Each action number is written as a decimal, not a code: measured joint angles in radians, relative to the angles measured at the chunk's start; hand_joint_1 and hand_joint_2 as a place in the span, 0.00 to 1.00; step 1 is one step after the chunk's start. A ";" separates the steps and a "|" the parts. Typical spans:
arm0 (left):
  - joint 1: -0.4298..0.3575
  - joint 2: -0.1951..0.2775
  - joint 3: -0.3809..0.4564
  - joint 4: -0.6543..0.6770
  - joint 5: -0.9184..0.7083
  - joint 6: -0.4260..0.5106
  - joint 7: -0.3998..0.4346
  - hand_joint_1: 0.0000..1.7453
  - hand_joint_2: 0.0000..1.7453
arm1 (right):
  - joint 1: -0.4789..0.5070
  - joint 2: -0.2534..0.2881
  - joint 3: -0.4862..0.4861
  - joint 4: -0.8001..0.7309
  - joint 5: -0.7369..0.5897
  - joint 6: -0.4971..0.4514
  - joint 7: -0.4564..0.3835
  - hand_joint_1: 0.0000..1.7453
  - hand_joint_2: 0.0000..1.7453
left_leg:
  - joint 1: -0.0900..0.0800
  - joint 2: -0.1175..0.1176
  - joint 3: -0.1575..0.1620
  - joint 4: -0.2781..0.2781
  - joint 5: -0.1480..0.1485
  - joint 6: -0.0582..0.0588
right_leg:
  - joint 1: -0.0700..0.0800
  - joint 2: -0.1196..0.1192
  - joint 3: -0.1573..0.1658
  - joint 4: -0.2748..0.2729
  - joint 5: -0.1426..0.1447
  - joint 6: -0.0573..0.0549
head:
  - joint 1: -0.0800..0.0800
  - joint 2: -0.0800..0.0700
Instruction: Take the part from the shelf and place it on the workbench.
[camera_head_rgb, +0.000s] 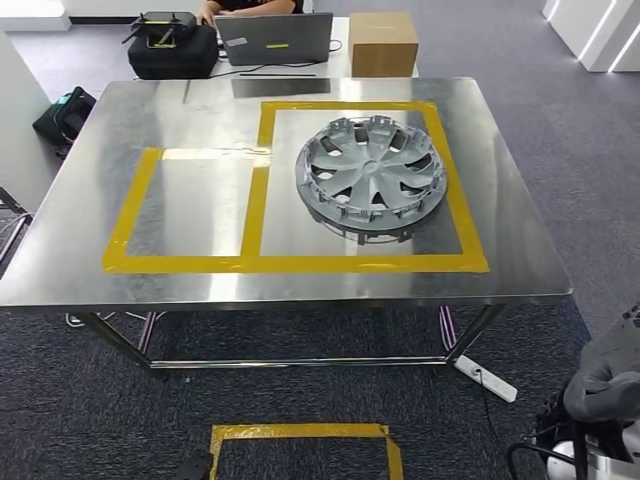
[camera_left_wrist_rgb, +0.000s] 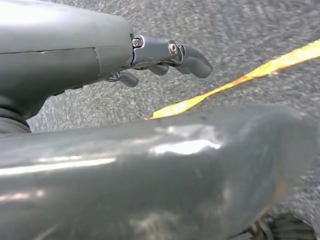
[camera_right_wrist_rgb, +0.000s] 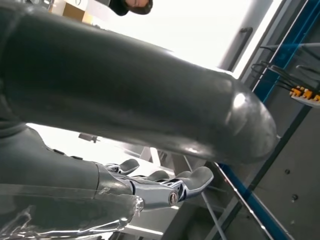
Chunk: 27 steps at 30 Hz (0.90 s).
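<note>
From the head view, a steel workbench (camera_head_rgb: 90, 250) stands ahead with two boxes marked on its top in yellow tape (camera_head_rgb: 256, 205). The part, a grey wheel cover (camera_head_rgb: 370, 175), lies face down inside the larger box on the right, toward its far side and well clear of the near edge. Past the far edge sit a laptop (camera_head_rgb: 273, 38), a cardboard box (camera_head_rgb: 383, 43) to its right and a black case (camera_head_rgb: 172, 48) to its left, and a person's arm (camera_head_rgb: 226, 8) shows behind the laptop. On the carpet under the bench, near its right leg, lies a white power strip (camera_head_rgb: 487, 378), and a smaller yellow tape outline (camera_head_rgb: 302, 432) marks the floor nearer the robot. The right hand (camera_head_rgb: 607, 375) hangs low at the near right corner, away from the bench. In the left wrist view, the left hand (camera_left_wrist_rgb: 166, 57) hangs over grey carpet (camera_left_wrist_rgb: 245, 30) crossed by a strip of yellow tape; its fingers (camera_left_wrist_rgb: 192, 61) are spread and loosely curved, holding nothing. In the right wrist view, the right hand (camera_right_wrist_rgb: 158, 185) has its fingers (camera_right_wrist_rgb: 196, 179) extended and apart, empty, with a blue-framed rack (camera_right_wrist_rgb: 286, 55) and bright light behind it.
</note>
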<state>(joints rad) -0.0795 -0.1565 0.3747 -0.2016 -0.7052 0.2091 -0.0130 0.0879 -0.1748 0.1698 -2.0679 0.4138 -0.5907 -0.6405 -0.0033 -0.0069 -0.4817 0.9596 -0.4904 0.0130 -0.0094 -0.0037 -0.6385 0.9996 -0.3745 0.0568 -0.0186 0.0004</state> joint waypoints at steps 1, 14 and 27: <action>0.002 0.001 0.002 0.000 0.001 0.002 0.000 0.00 0.00 | 0.002 0.001 0.000 0.000 -0.003 0.004 -0.001 0.00 0.00 | 0.001 0.002 -0.009 -0.001 0.010 0.008 | -0.001 0.001 -0.010 0.021 -0.028 0.004 | 0.002 0.000; 0.012 0.020 0.010 0.000 -0.035 0.016 -0.034 0.00 0.00 | 0.036 0.043 -0.030 0.029 -0.122 0.041 -0.029 0.00 0.00 | -0.008 0.014 -0.142 0.011 0.137 -0.008 | 0.009 0.000 0.186 -0.038 -0.149 -0.017 | 0.005 0.000; 0.019 0.034 0.010 0.000 -0.059 0.018 -0.060 0.00 0.00 | 0.071 0.096 -0.062 0.054 -0.166 0.063 -0.054 0.00 0.00 | 0.007 -0.059 -0.018 0.013 0.020 -0.023 | 0.004 0.085 0.066 -0.023 -0.044 -0.022 | 0.001 0.000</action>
<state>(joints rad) -0.0609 -0.1227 0.3845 -0.2014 -0.7637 0.2273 -0.0725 0.1591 -0.0788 0.1076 -2.0138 0.2475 -0.5280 -0.6940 0.0040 -0.0663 -0.4993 0.9721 -0.4702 -0.0103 -0.0051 0.0817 -0.5728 0.9761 -0.4182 0.0345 -0.0179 0.0004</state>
